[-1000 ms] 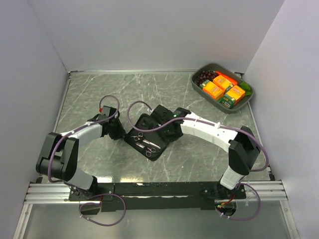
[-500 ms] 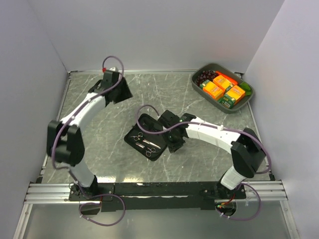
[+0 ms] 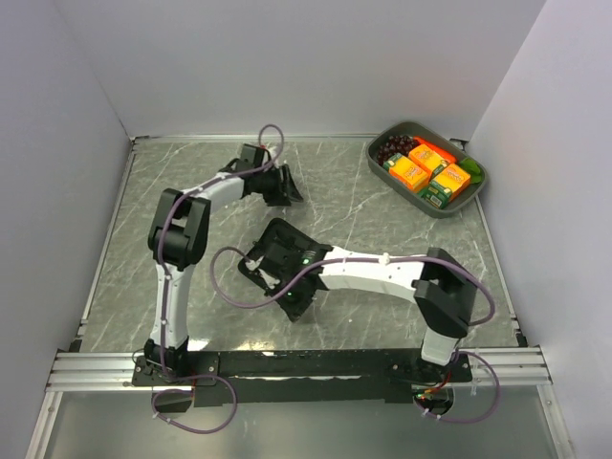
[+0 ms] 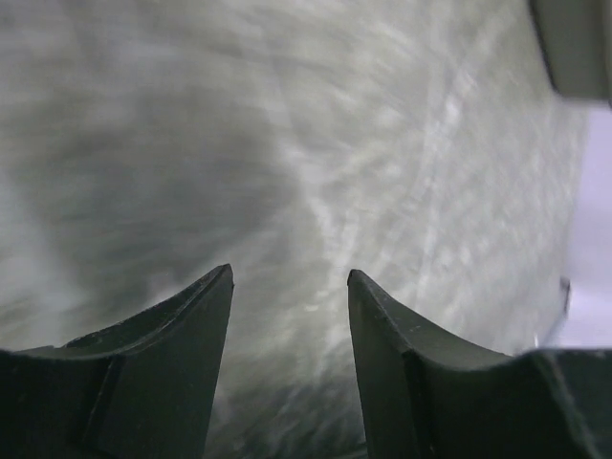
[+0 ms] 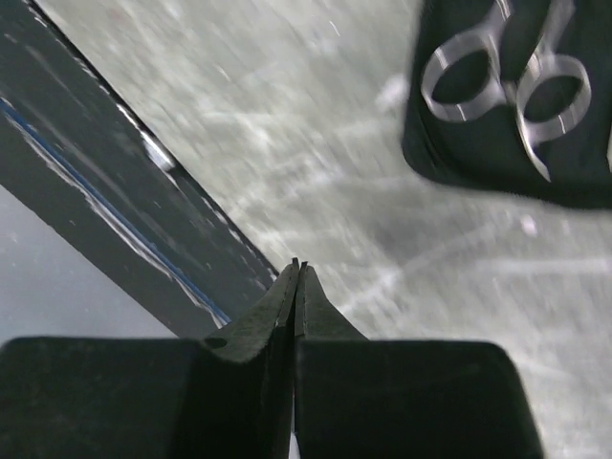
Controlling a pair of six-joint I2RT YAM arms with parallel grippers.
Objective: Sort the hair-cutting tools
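Observation:
One pair of silver scissors shows on a flat black case; only its ring handles show, at the top right of the right wrist view. From above, my right arm crosses the black case and hides most of what lies on it. My right gripper is shut with nothing between its fingers, just off the case's front corner, over bare table. It sits low at the case's front side. My left gripper is open and empty over bare marble, at the far middle of the table.
A grey tray with orange boxes, green packs and dark fruit stands at the far right corner; its edge shows in the left wrist view. The black front rail runs in front of my right gripper. White walls enclose the table.
My left arm swung away from the case to the far left, then to the far middle, and its jaws opened. My right gripper shut and moved to the case's front corner.

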